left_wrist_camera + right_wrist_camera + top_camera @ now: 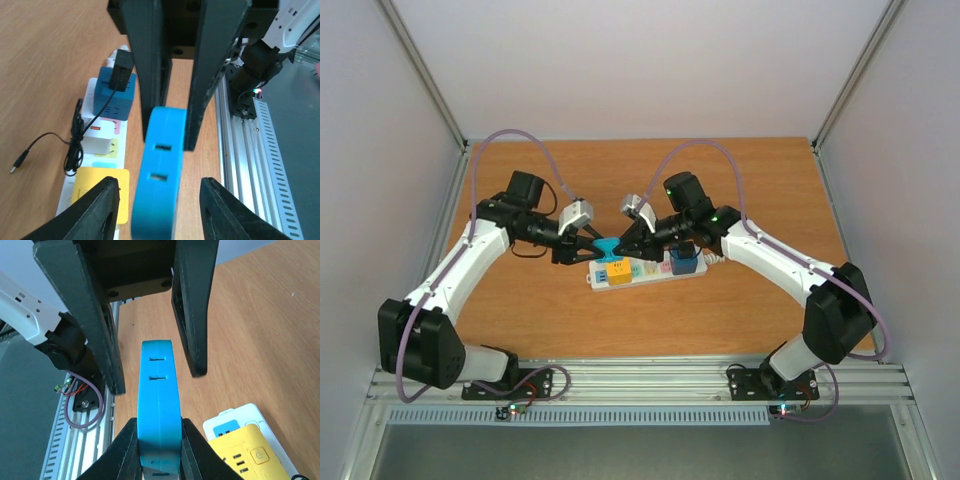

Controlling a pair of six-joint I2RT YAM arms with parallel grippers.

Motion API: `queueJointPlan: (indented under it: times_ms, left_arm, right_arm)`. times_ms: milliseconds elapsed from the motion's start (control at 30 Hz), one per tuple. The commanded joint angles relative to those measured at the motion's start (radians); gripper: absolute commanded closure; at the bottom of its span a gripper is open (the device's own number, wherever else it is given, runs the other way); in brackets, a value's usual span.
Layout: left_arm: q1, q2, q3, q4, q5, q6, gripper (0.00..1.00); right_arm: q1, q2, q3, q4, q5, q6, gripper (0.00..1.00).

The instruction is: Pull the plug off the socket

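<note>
Wood-brown table with pale walls on three sides is the setting. Right fingers are clenched on the blue plug, one pressed flat against each broad side near one end of it. Left fingers are spread wide around the plug's other end, with a clear gap on both sides, touching nothing. The plug is a flat blue piece with two small slots along its narrow edge. It is held in the air between the two sets of fingers, apart from the power strip and just by that strip's left end. The strip lies on the table below the right fingers, white with pastel faces. A yellow block sits at its left end, then a small white plug, then a dark blue cube with a black plug on top. A thin black cable lies bundled beside the strip, its loose end on the wood. The left arm and right arm, white with black joints, reach in from the near edge and meet over the middle of the table
</note>
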Motion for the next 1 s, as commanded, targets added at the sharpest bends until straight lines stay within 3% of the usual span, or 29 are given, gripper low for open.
queueJointPlan:
  times_ms: [0,233,400,500,733,967]
  left_arm:
    - [0.030,-0.021,0.017,0.006,0.003,0.001,0.53]
    - [0.030,-0.019,-0.004,0.013,0.029,-0.007,0.62]
    - [0.030,-0.029,-0.010,0.014,0.052,-0.015,0.85]
    - [0.030,-0.043,-0.025,0.044,0.047,-0.039,0.95]
    - [0.033,-0.075,-0.013,0.036,0.051,-0.049,0.99]
    - [0.062,-0.077,0.036,0.010,0.136,-0.061,0.99]
  right_arm:
    - [-0.012,-0.053,-0.011,0.025,0.001,0.045,0.99]
    - [-0.012,-0.058,-0.030,0.047,-0.018,0.063,0.98]
    - [-0.013,-0.064,-0.033,0.049,-0.015,0.072,0.96]
    - [-0.014,-0.074,-0.039,0.056,-0.001,0.075,0.82]
    - [-0.062,-0.081,0.019,-0.009,0.007,0.075,0.33]
    - [-0.175,-0.100,-0.007,0.067,-0.020,0.096,0.14]
